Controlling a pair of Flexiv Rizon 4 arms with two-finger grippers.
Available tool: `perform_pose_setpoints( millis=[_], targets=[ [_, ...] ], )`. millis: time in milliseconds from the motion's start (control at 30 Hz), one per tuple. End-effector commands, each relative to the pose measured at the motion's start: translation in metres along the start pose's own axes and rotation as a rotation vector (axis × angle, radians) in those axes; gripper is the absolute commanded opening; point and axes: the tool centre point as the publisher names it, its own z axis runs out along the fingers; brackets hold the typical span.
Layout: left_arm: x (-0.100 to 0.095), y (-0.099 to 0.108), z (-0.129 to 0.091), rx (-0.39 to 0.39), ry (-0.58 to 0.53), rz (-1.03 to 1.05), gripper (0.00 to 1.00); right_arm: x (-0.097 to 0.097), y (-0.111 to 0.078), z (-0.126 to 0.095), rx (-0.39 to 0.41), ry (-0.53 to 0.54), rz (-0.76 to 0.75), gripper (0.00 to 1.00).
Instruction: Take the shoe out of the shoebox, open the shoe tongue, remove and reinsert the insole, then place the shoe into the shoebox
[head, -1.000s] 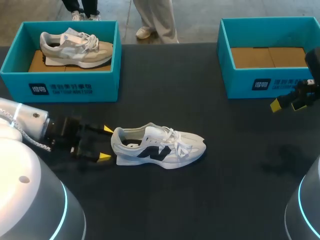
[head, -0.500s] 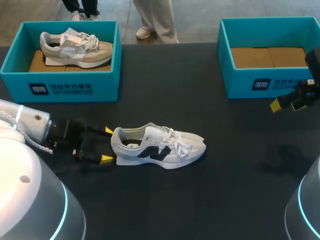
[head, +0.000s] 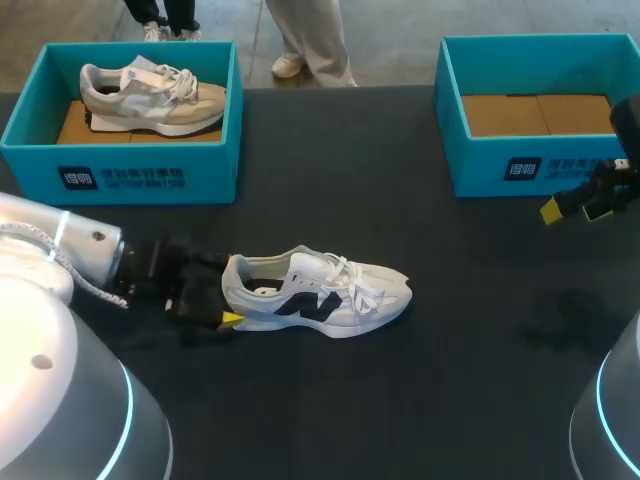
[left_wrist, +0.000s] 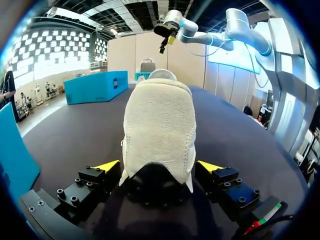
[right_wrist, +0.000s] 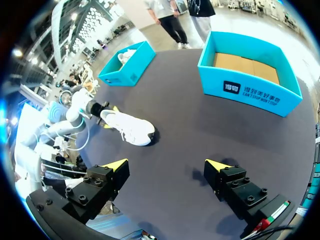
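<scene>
A white sneaker with a dark side logo (head: 320, 295) lies on its sole in the middle of the black table, toe pointing right. My left gripper (head: 222, 292) is at its heel, open, one finger on each side. In the left wrist view the fuzzy heel (left_wrist: 159, 125) fills the gap between the yellow fingertips (left_wrist: 106, 165), with a thin gap on both sides. My right gripper (head: 572, 207) hovers open and empty in front of the right teal shoebox (head: 530, 165), which shows only its cardboard floor. In the right wrist view the sneaker (right_wrist: 129, 126) is far ahead of the right gripper (right_wrist: 167, 165).
A second teal shoebox (head: 130, 172) at the back left holds a grey and beige shoe (head: 150, 95). In the right wrist view, this box stands beyond the sneaker. My right arm's gripper (left_wrist: 167, 32) shows high beyond the heel in the left wrist view.
My left gripper has slid right along the table until its open fingers straddle the sneaker's heel. The sneaker and the right arm have stayed put.
</scene>
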Motion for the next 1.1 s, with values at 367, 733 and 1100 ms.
perform_pose_setpoints(
  millis=[367, 733, 1100],
  targets=[
    [-0.0046, 0.0024, 0.0127, -0.007, 0.036, -0.012, 0.74, 0.0001, 0.0002, 0.001, 0.001, -0.001, 0.001, 1.0],
    [-0.0068, -0.001, 0.016, -0.012, 0.047, 0.001, 0.01, 0.0001, 0.0002, 0.001, 0.001, -0.001, 0.001, 1.0],
    [-0.0072, -0.0009, 0.0155, -0.012, 0.051, 0.002, 0.0, 0.0001, 0.0002, 0.001, 0.001, -0.001, 0.001, 1.0]
  ],
)
